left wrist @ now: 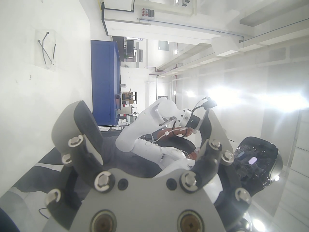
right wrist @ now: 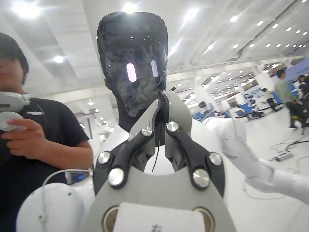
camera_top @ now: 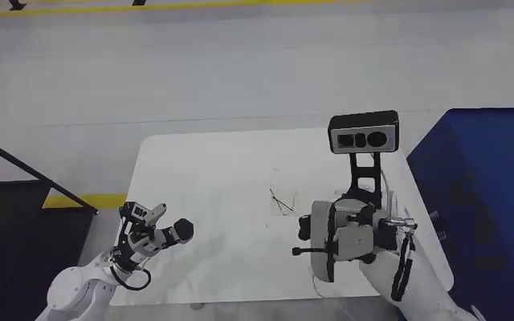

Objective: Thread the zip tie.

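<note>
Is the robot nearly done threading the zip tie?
Not yet. Picked up: the right gripper looks shut on one thin black zip tie. In hand: that tie, straight and unlooped. Left: the left gripper is open and empty, so threading is not yet done. More spare ties lie on the table.

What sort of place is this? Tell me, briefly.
Probably a large robotics workshop or test hall: a high ceiling with rows of lights, a painted floor with a yellow line, and a white table beside a blue cabinet.

loose zip ties [left wrist: 45, 49]: 3 | held zip tie [right wrist: 157, 155]: 1 | left claw [left wrist: 144, 112], right claw [right wrist: 161, 102]: 2
</note>
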`<state>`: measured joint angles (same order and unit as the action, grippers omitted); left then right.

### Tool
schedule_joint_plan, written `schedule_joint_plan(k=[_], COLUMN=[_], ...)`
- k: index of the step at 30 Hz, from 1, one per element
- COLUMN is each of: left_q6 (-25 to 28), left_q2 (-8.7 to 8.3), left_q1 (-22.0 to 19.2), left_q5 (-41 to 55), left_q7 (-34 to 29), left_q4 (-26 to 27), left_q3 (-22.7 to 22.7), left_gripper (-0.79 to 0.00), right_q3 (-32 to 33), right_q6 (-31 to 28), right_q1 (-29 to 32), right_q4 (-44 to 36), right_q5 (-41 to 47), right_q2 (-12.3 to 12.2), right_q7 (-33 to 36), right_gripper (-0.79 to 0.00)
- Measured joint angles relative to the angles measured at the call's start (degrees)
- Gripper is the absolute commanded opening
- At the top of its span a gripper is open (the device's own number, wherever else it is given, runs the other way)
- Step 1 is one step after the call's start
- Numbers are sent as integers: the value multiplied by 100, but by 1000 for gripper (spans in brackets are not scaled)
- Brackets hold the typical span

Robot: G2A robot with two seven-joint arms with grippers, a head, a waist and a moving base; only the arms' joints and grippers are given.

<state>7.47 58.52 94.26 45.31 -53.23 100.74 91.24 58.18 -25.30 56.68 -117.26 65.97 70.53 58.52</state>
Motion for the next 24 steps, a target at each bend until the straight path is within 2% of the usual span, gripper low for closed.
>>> schedule_joint_plan(k=[5,13,17,20,24], left_q6=[0,0,0,0,0], left_q2=[0,0,0,0,0], left_q1=[0,0,0,0,0], left_q5=[0,0,0,0,0], left_q7=[0,0,0,0,0], left_q4=[0,0,0,0,0], left_q3=[0,0,0,0,0], left_gripper=[0,0,0,0,0], right_q3=[-297,-230,-29,202,544], right_q6=[169,79,-502,-1114,-1714], right_q1=[52,6,-118,-130,-58], right_q4=[157,91,-188,-339,-537], right_q5=[236,78,-1454,-2374,-3107], right_q2=[81,77,78,93,102], right_q7=[-80,-36,202,65,-250], right_gripper=[-785,-785,-785,-785,-785])
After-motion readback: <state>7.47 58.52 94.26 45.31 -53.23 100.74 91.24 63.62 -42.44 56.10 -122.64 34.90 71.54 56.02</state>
